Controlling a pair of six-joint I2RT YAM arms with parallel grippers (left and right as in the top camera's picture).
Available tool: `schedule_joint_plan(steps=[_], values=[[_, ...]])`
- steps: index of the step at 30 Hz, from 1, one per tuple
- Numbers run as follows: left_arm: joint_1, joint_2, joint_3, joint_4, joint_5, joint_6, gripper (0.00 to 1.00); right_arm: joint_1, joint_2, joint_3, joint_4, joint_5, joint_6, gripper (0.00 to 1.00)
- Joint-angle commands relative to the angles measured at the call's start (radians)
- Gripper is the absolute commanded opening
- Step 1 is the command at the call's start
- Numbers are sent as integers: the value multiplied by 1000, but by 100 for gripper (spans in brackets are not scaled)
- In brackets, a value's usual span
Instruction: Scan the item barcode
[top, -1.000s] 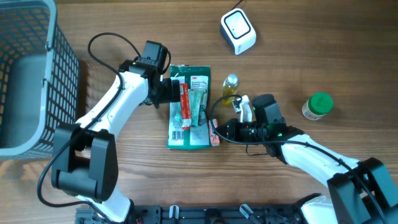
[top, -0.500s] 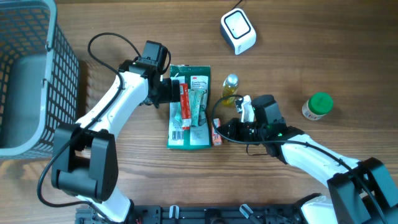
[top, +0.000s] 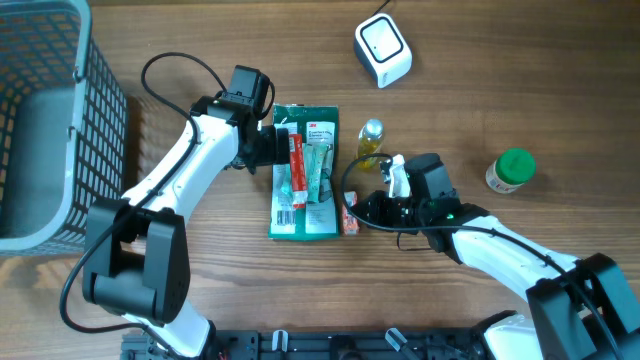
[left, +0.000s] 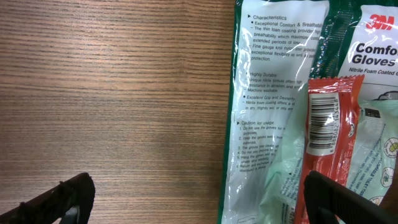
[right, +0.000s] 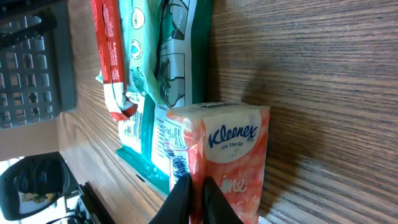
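Right tool we see pinched narrow at the Kleenex pack, at 4 o'clock of the gloves package; left tool gapes wide.

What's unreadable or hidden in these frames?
- Kleenex pack barcode: not on the face shown; right wrist view, lower end cut by the frame edge and the right fingers.
- Grip on that pack: contact point hidden behind the fingers, right wrist.
- Glove pack: right side cut off by the left wrist frame edge.
- Bottle label: too small overhead.
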Motion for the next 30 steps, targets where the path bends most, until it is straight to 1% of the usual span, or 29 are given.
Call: schedule_joint_plan(steps=[1, 6, 9, 16, 30], values=[[-3, -16, -5, 0, -6, -2, 100, -3, -11, -5, -5, 43, 5, 10], [-3, -16, -5, 0, -6, -2, 100, -3, -11, -5, -6, 51, 3, 15], [-3, -16, -5, 0, -6, -2, 100, -3, -11, -4, -5, 50, 3, 23], [-3, -16, -5, 0, -6, -2, 100, -4, -11, -4, -1, 51, 3, 27], [-3, -16, -5, 0, -6, -2, 100, -29, -12, -4, -2, 51, -9, 29]])
